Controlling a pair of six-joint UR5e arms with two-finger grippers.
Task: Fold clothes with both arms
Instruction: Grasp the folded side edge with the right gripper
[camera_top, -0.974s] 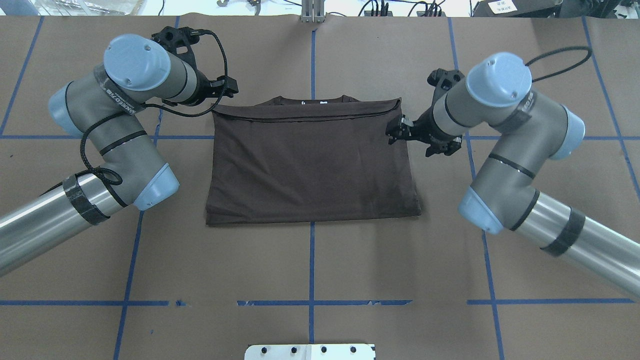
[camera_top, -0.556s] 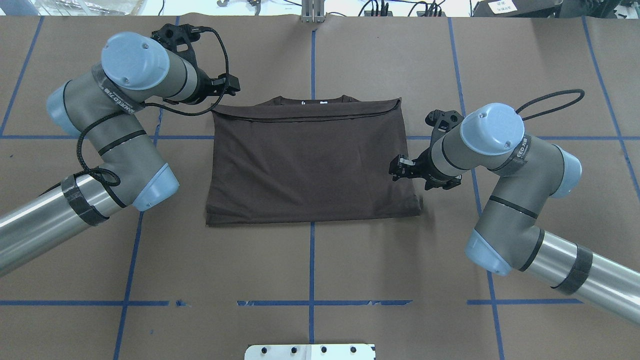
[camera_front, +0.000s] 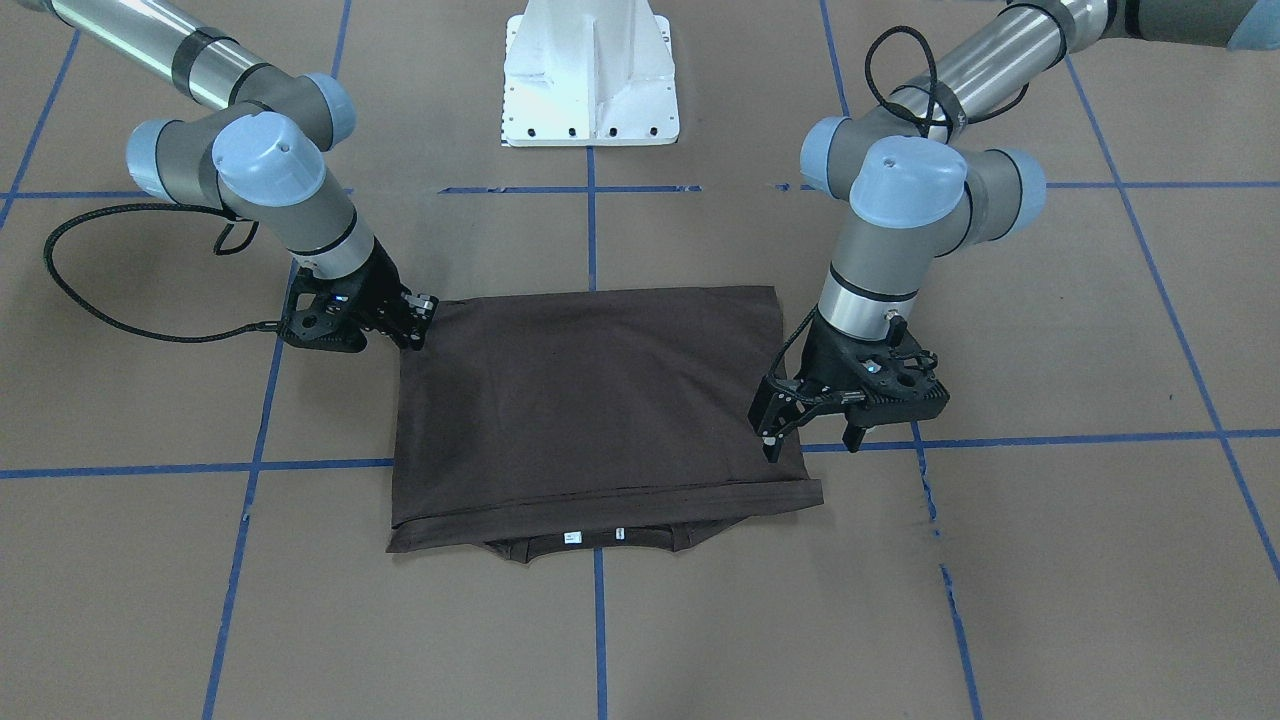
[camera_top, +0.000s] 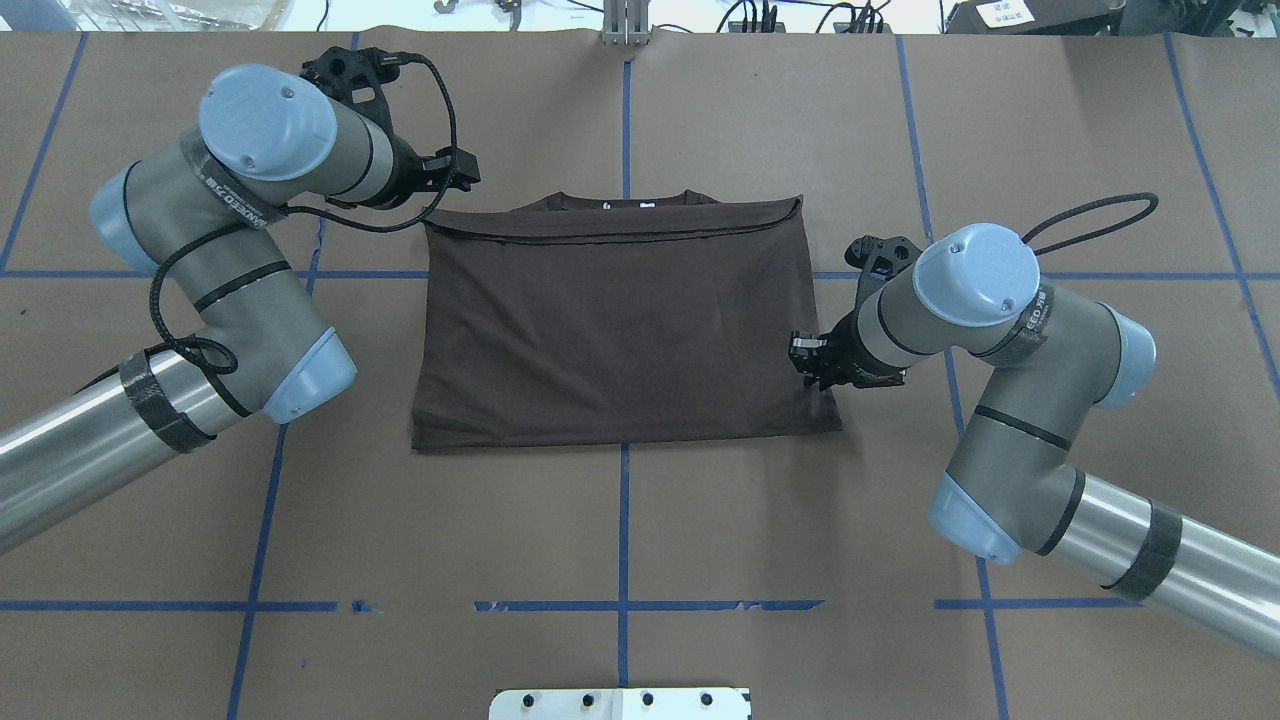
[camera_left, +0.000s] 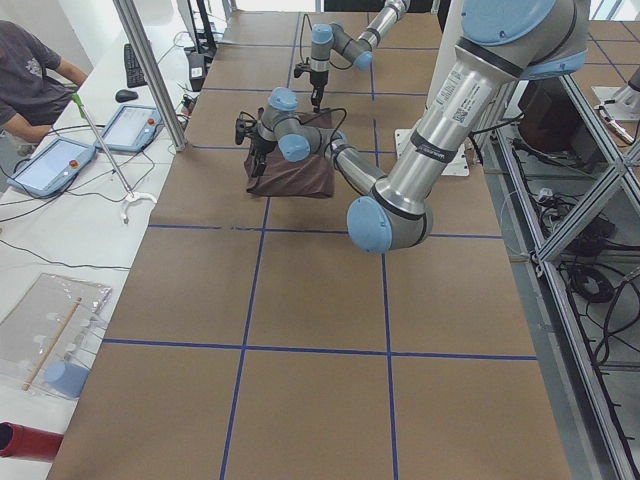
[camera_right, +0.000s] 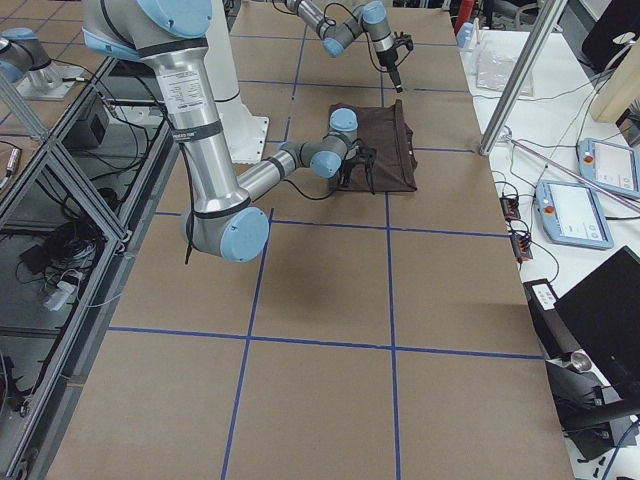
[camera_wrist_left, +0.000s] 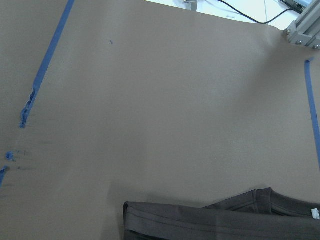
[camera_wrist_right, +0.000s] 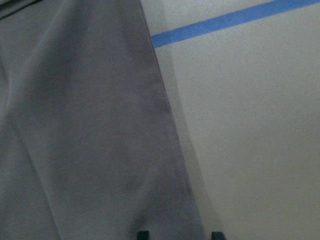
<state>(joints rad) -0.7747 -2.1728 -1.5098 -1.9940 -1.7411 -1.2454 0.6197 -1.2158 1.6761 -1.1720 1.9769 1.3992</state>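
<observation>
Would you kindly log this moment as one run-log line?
stage: mid-fold | T-shirt: folded flat on table | left gripper: open, by collar-end corner | right gripper: closing, straddling side edge near robot-end corner

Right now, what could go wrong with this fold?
1. The shirt lies in layers; the closing right gripper at its edge may pinch only the top one.
2. The open left gripper sits nearer the collar end, so uneven pulls might skew the fold.

- One T-shirt (camera_top: 620, 330).
- Two arms: left arm (camera_top: 240, 290), right arm (camera_top: 1010, 400).
- Two tools: left tool (camera_front: 808, 440), right tool (camera_front: 420, 322).
- One white base (camera_front: 590, 80).
- One desk (camera_top: 700, 520).
- One person (camera_left: 30, 70).
</observation>
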